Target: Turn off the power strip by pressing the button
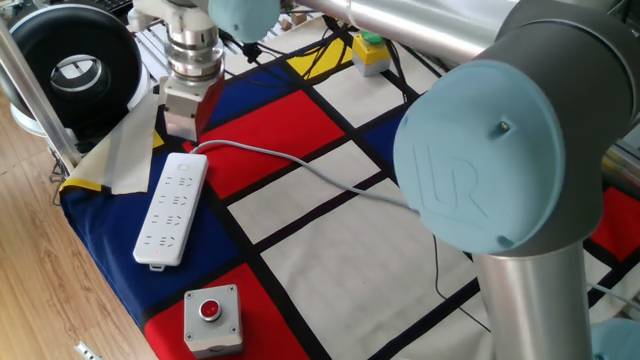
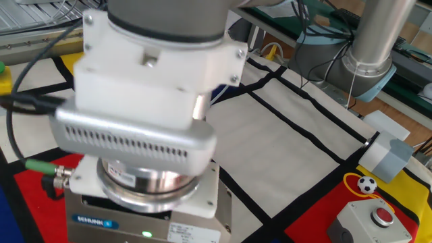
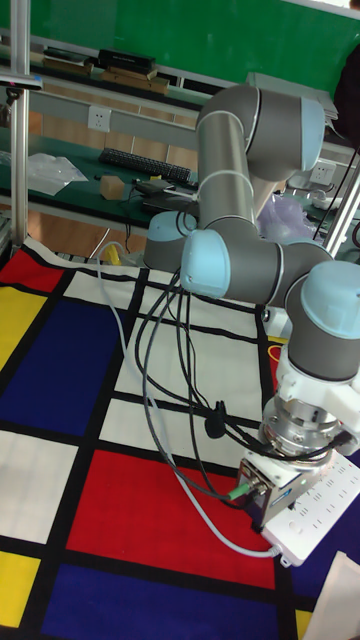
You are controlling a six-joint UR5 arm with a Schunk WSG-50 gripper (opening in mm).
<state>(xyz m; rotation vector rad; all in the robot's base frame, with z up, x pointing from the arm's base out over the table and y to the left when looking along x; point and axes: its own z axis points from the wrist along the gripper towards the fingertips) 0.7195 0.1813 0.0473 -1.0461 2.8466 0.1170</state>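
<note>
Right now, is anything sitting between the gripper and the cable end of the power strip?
Nothing visible does. The gripper hangs just above the cable end of the power strip, with only the pale grey cable leading away beside it.

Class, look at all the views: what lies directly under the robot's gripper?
The cable end of the white power strip lies under the gripper, on the checked cloth. The fingertips and the strip's button are in view, and no contact can be seen.

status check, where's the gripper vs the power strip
Gripper above cable end of power strip, fingers partly visible. Strip flat on cloth, button discernible. Nothing in the way.
</note>
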